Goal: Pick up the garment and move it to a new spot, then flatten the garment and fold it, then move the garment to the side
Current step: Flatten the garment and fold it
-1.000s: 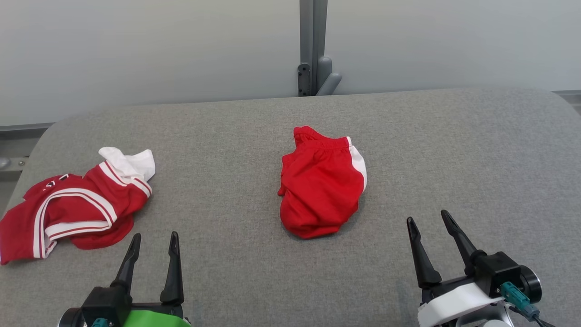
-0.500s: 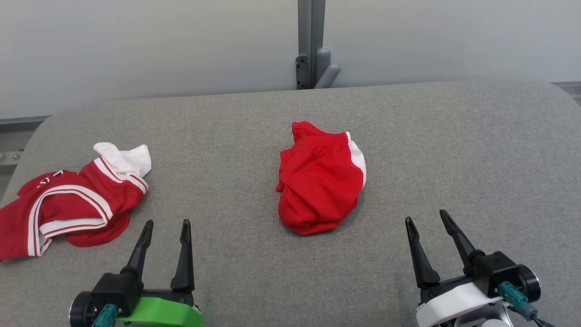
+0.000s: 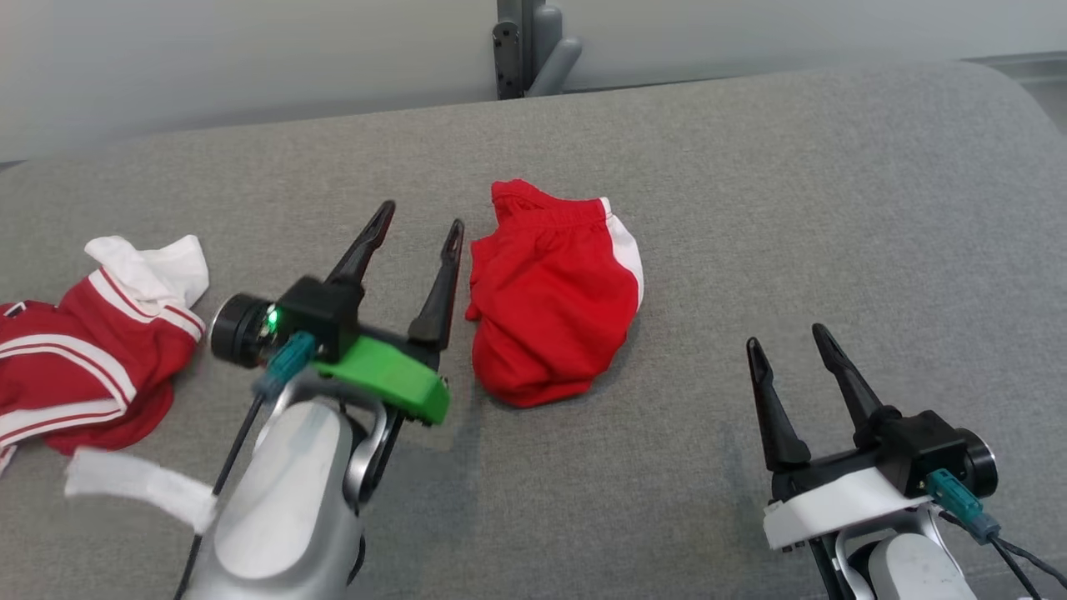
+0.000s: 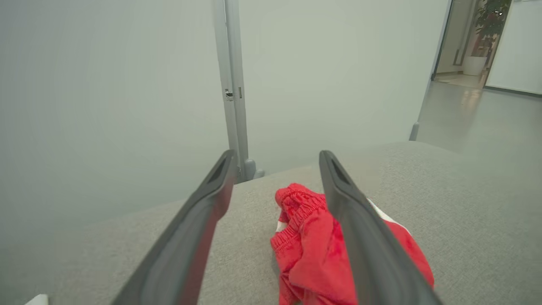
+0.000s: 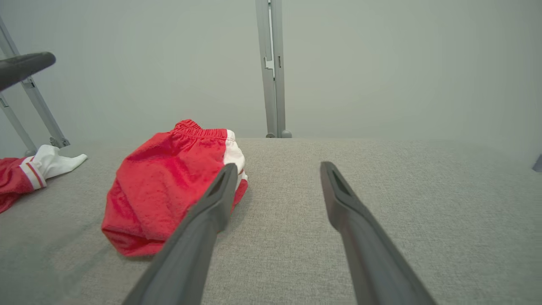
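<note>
**Item 1.** Crumpled red sports shorts with a white side stripe and a gathered elastic waistband [image 3: 550, 300]. They lie bunched near the middle of the grey fabric-covered bench [image 3: 792, 192], waistband towards the far edge. Neither pincer touches them.

**Item 2.** Left pincer [image 3: 422, 214], on a green mount. Released, fingers spread, nothing between them. It hovers just beside the shorts' left edge, tips about level with the waistband.

**Item 3.** Right pincer [image 3: 788, 335], on a white mount. Released and empty, near the front of the bench, well apart from the shorts.

**Item 4.** Rumpled red jersey with white bands [image 3: 83, 358], at the bench's left end, apart from the shorts.

**Step in hand (judged).** The first one, reaching to pick up the shorts. Nothing is lifted yet, and flattening and folding are not begun.

**Next move calls for.** The left pincer needs to shift right and down until its fingers straddle a fold at the waistband, then clench on enough cloth to carry.
</note>
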You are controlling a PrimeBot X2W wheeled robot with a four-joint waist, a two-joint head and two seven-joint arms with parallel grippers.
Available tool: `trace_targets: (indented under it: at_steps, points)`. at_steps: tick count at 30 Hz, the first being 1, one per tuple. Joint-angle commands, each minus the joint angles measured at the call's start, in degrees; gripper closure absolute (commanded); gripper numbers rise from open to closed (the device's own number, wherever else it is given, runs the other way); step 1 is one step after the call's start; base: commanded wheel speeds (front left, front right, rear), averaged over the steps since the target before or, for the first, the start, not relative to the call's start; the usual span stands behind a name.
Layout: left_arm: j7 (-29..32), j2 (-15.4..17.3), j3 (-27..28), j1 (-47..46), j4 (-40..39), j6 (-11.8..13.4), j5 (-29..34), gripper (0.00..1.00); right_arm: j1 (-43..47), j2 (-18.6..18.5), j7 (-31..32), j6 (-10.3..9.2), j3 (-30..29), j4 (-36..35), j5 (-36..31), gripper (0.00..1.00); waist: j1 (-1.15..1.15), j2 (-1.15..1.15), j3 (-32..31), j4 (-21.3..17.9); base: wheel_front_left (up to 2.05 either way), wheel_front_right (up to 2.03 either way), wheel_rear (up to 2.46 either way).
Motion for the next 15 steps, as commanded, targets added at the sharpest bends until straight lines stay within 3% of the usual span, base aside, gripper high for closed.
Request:
trace_targets:
  at_steps: [1, 7, 15]
  points:
    - [2.14, -0.05, -2.34, -4.41, 1.72, -0.27, -1.76, 0.0, -0.77, -0.15, -0.18, 0.0, -0.3, -0.25, 0.53, 0.0, 0.0, 0.0, 3.78, -3.42, 0.0, 0.0, 0.0]
    - [10.93, -0.4, -10.66, -15.95, 7.71, -0.24, -5.55, 0.0, -2.07, -0.17, -0.18, 0.0, 0.1, -0.75, 1.08, 0.0, 0.0, 0.0, 6.45, -6.69, 0.0, 0.0, 0.0]
    - [19.46, -0.47, -15.12, -23.21, 16.85, -0.24, -8.13, 0.0, -2.41, -0.15, -0.18, 0.0, 1.25, -1.16, 1.98, 0.0, 0.0, 0.0, 7.59, -11.12, 0.0, 0.0, 0.0]
